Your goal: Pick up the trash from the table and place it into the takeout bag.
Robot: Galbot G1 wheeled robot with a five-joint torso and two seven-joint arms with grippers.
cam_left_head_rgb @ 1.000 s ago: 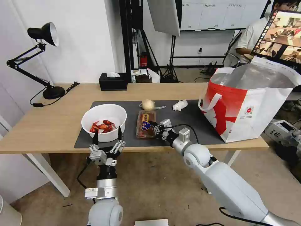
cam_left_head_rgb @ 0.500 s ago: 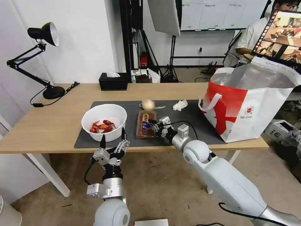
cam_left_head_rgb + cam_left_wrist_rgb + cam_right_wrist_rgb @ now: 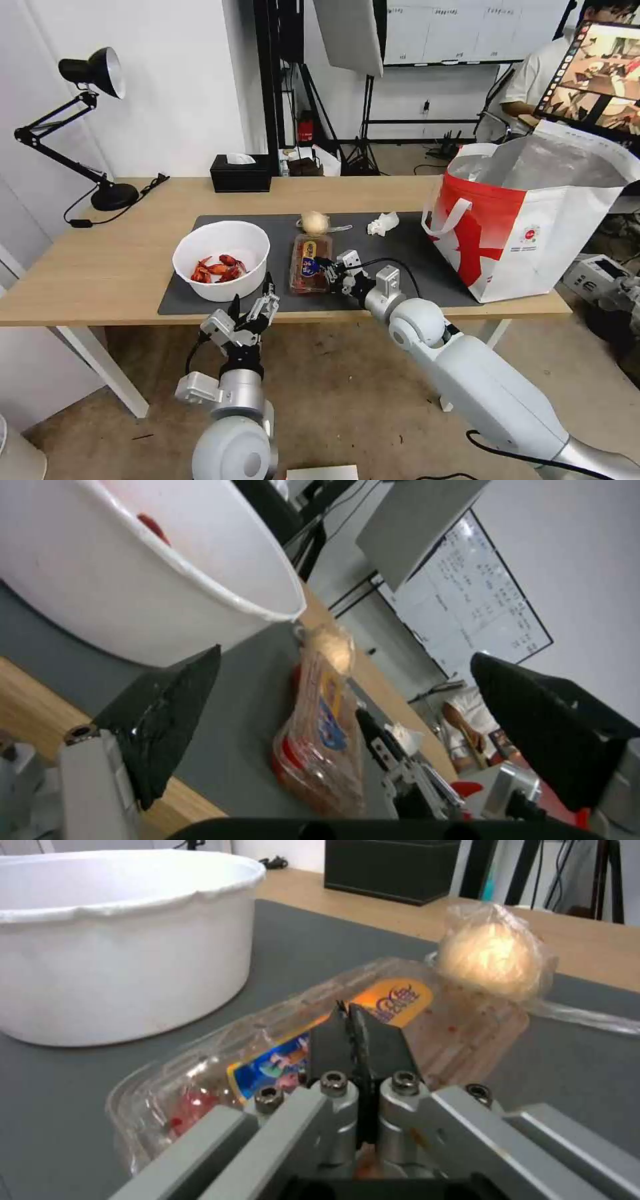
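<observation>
The right pincer [image 3: 328, 263] sits low over the near edge of the clear hinged tray [image 3: 308, 264] on the dark mat of the surface [image 3: 100, 267]; in the right wrist view its black fingers [image 3: 333, 1042] are pressed together, tips against the tray's lid by the label, and whether they pinch a fold of the plastic I cannot tell. The left pincer [image 3: 252, 308] hangs spread at the surface's front edge, just below the white bowl [image 3: 223, 257] of red shells, holding nothing.

The step in hand looks like securing the tray; to do it well the grip should catch the stiff rim rather than the thin lid, since the lid will flex and slip; a lift straight up, kept level, would keep the scraps inside.

The wrapped beige lump [image 3: 315, 221] lies touching the tray's far end, so the lift should clear it without dragging it along; the crumpled tissue [image 3: 383, 223] lies further right. The takeout bag [image 3: 527, 227] stands open at the right end of the surface, well apart from the tray; the carry must rise above its tall rim and avoid the strap handle [image 3: 445, 217] hanging on its front.
</observation>
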